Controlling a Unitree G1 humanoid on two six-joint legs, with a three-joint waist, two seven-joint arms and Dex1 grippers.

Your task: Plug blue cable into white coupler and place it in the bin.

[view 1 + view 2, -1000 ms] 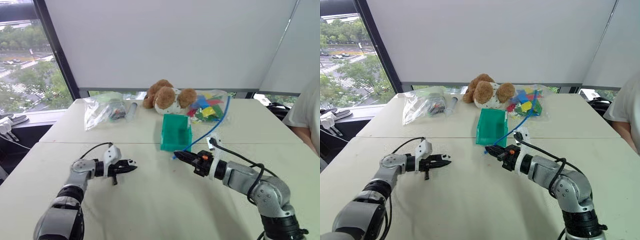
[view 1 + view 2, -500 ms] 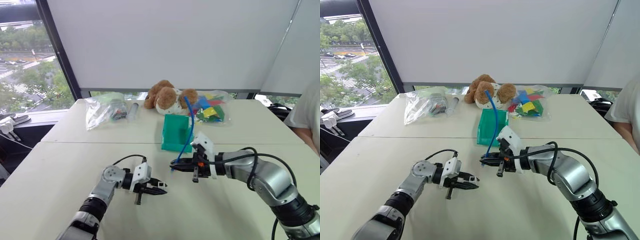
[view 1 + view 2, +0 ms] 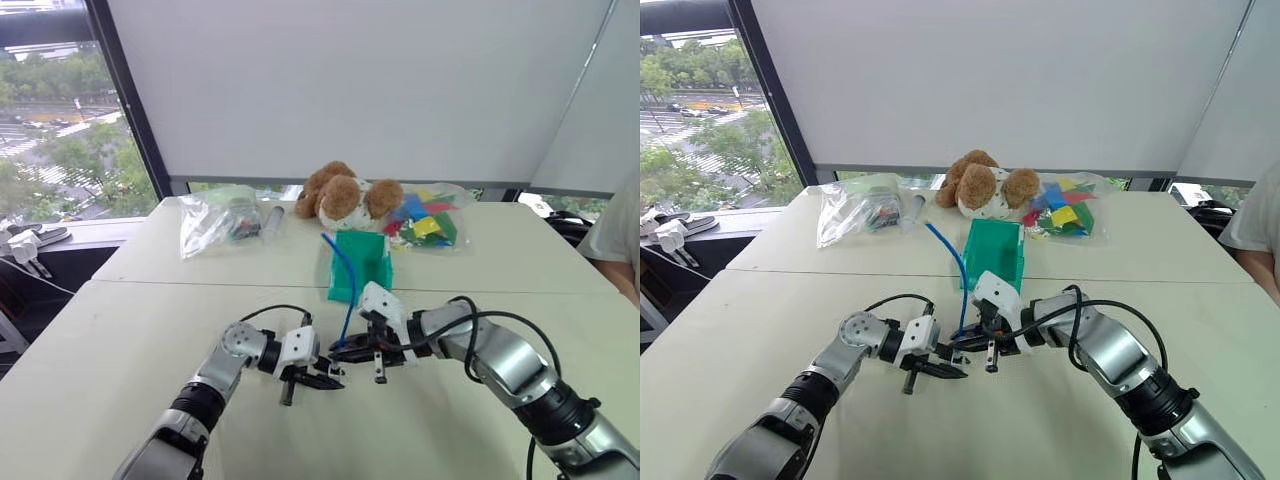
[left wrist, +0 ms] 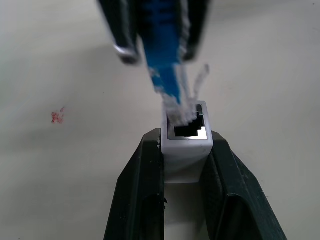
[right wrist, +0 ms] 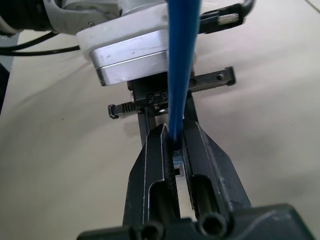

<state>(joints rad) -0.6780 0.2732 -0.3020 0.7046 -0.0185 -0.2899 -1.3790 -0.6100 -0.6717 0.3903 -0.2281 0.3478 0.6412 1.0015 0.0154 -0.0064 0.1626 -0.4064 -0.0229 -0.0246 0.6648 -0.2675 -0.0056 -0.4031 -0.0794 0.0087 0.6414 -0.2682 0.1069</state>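
Left gripper (image 4: pixel 187 165) is clenched on the white coupler (image 4: pixel 186 142), socket mouth facing out toward the other arm. Right gripper (image 5: pixel 174 150) is clamped on the blue cable (image 5: pixel 181 65) just behind its plug; in the left wrist view the plug tip (image 4: pixel 175 107) sits at the socket's rim, skewed to one corner, not seated. Both grippers meet over the middle of the near table (image 3: pixel 100 350), the left down at the surface, the right above it. The cable arcs up and back toward the teal bin (image 3: pixel 357 262), which stands at the near edge of the far table in front of a teddy bear (image 3: pixel 345 195); clear bags lie at either side of the bear.

Risks, judged: the plug looks off-axis to the socket, so pushing now could jam it on the rim or bend the clip. The thin cable may slide in the right jaws under push force. The coupler could twist in the left grip if load comes sideways. Trailing cable slack could snag the bin's edge when carrying.
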